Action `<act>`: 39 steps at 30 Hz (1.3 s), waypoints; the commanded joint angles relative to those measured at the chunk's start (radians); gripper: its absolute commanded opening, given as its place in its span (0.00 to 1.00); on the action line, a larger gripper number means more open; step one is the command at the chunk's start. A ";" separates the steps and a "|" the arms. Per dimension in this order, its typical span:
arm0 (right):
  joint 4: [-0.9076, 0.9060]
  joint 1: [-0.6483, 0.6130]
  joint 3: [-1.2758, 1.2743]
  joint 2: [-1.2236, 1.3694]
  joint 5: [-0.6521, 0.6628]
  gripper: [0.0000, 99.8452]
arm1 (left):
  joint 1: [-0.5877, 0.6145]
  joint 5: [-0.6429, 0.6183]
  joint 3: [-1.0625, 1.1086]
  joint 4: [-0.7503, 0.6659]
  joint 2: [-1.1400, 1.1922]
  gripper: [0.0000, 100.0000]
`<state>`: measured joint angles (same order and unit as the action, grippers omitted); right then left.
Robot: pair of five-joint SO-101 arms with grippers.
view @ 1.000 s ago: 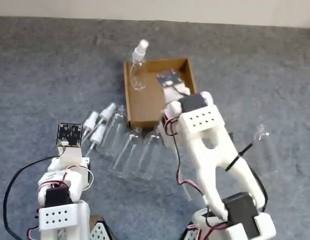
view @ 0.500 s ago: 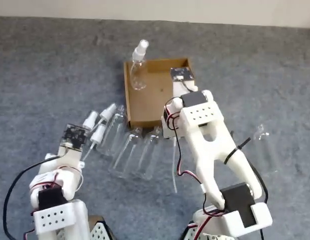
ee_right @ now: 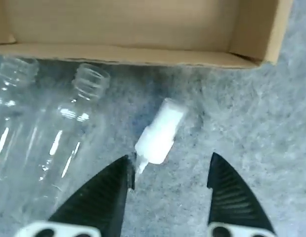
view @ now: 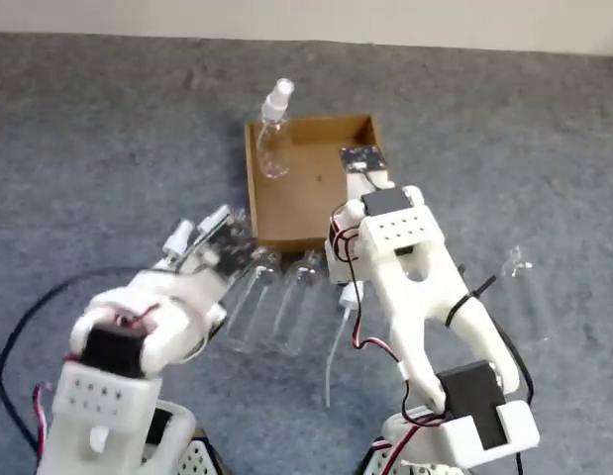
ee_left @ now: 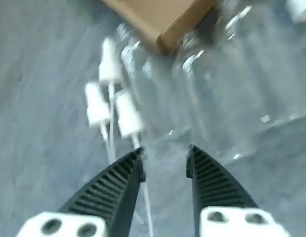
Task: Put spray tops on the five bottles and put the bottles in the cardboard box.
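One capped bottle (view: 274, 134) sits at the box's (view: 306, 198) 11 o'clock corner; three clear, open-necked bottles (view: 276, 297) lie at its 6 o'clock. My left arm has swung toward them and the right has backed off the box, so capping looks next. Left wrist: left jaws apart over white plastic tops (ee_left: 110, 106). Right wrist: right jaws apart, straddling one top (ee_right: 159, 136) on the fuzzy surface (ee_right: 251, 123).

One cardboard box (view: 311, 198), five bottles (view: 291, 302) — one already capped — and, it seems, four loose spray tops (ee_right: 157, 136).

Indoor room, kind unclear: grey carpet (view: 88, 119) meets pale wall (view: 385, 18).
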<state>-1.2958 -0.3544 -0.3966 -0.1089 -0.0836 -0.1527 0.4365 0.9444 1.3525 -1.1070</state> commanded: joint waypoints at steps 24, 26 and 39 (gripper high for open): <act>-0.104 0.883 0.265 -0.001 0.879 0.19 | -0.522 -0.433 -0.607 -0.479 1.127 0.12; -0.101 0.895 0.275 0.056 0.881 0.19 | -0.552 -0.473 -0.638 -0.480 1.152 0.12; -0.102 0.909 0.429 0.278 0.908 0.19 | -0.473 -0.586 -0.759 -0.476 1.376 0.12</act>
<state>-1.4124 0.5478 -0.0253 0.1688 0.8170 -0.6590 -0.1358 0.2355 0.8876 0.2693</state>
